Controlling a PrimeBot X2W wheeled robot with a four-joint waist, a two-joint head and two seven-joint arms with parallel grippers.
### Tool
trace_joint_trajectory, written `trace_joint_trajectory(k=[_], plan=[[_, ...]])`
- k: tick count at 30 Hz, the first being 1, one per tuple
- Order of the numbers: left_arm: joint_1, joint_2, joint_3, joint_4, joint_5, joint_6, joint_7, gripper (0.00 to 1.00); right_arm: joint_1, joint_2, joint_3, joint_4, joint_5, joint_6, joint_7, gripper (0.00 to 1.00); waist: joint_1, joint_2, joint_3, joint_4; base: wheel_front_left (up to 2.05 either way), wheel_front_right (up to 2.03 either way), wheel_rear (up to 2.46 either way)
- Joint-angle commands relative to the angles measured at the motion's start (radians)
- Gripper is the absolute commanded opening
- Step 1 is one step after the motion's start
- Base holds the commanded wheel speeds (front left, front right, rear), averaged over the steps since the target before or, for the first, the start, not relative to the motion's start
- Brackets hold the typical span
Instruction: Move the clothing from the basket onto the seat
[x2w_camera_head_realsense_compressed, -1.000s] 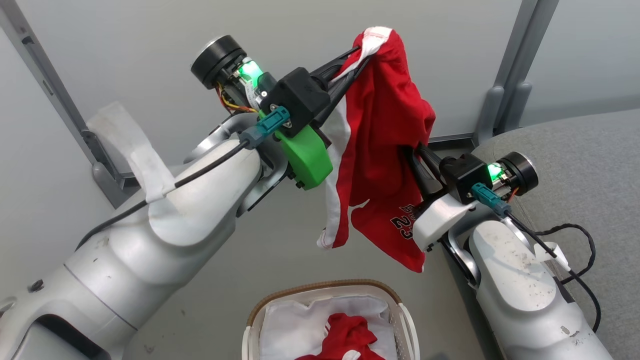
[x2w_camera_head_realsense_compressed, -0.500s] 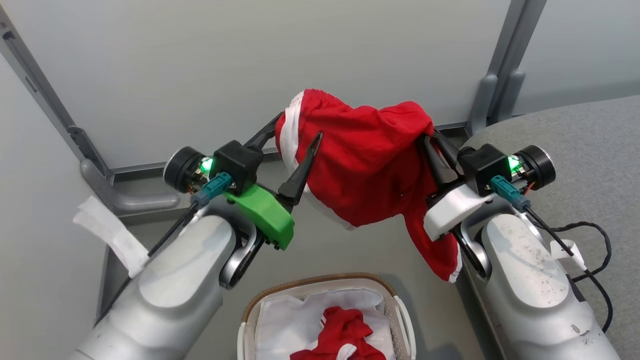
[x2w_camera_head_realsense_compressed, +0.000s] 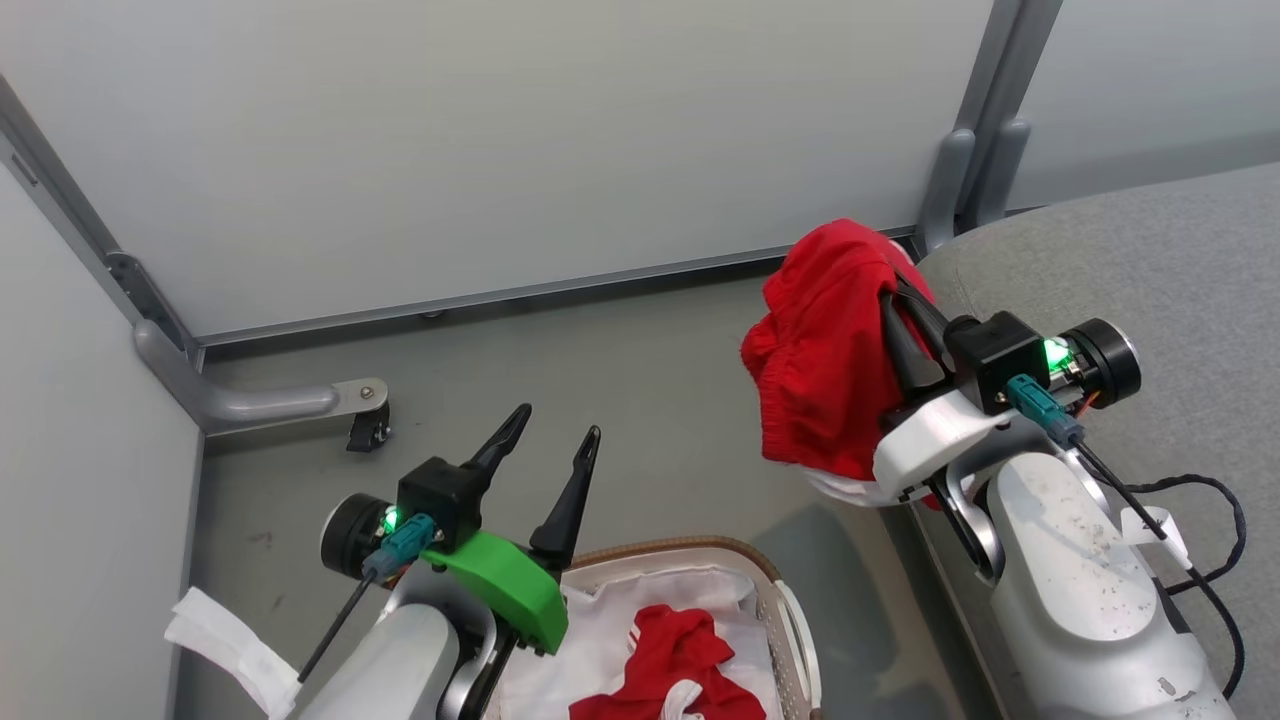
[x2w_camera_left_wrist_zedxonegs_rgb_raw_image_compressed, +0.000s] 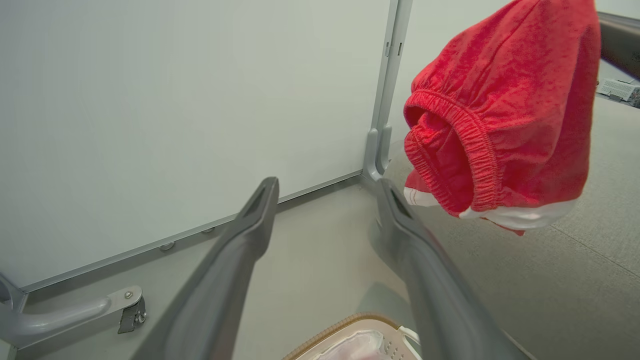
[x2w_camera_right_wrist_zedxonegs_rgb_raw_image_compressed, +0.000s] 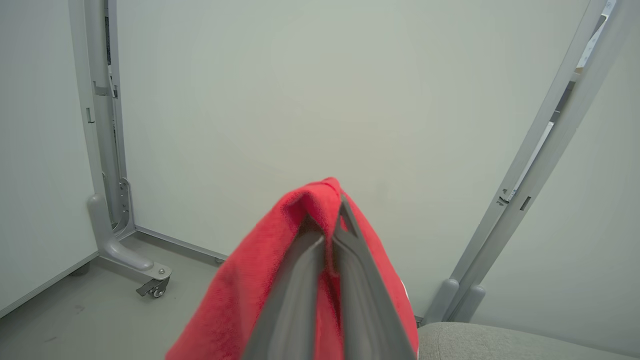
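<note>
Head view puts you partway — right claw (x2w_camera_head_realsense_compressed: 900, 300) shut on one red garment (x2w_camera_head_realsense_compressed: 820, 370) beside the seat (x2w_camera_head_realsense_compressed: 1150, 260), not yet laid down; left claw (x2w_camera_head_realsense_compressed: 558, 421) wide open, empty, by the basket (x2w_camera_head_realsense_compressed: 780, 600) holding more clothing (x2w_camera_head_realsense_compressed: 680, 650).

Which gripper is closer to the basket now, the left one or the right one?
Left. The left gripper, open, hovers by the rim of the basket. The right gripper is higher, beside the seat, shut on a red garment, apart from the basket.
</note>
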Motion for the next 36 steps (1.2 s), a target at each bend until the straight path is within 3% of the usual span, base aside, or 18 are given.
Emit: trace_joint_trajectory(k=[1,18,24,36], plan=[[0.034,-0.007,0.02,0.001,0.013,-0.008,-0.003,1.0,0.016,-0.004,-0.006,-0.003,-0.004,-0.001,-0.005,0.0,0.0,0.0,0.004,-0.008,0.0,0.0,0.0],[0.122,-0.061,0.124,-0.01,0.166,-0.039,-0.002,1.0,0.017,-0.004,-0.028,-0.005,-0.001,-0.001,-0.005,0.0,0.0,0.0,0.018,-0.063,0.0,0.0,0.0],[0.117,-0.072,0.128,-0.035,0.186,-0.042,-0.002,1.0,-0.016,-0.004,-0.043,-0.019,-0.022,-0.001,-0.005,0.0,0.0,0.0,0.056,-0.161,0.0,0.0,0.0],[0.052,-0.051,0.048,-0.052,0.187,-0.042,-0.002,1.0,-0.069,-0.003,-0.093,-0.044,-0.064,-0.001,-0.005,0.0,0.0,0.0,0.154,-0.373,0.0,0.0,0.0]])
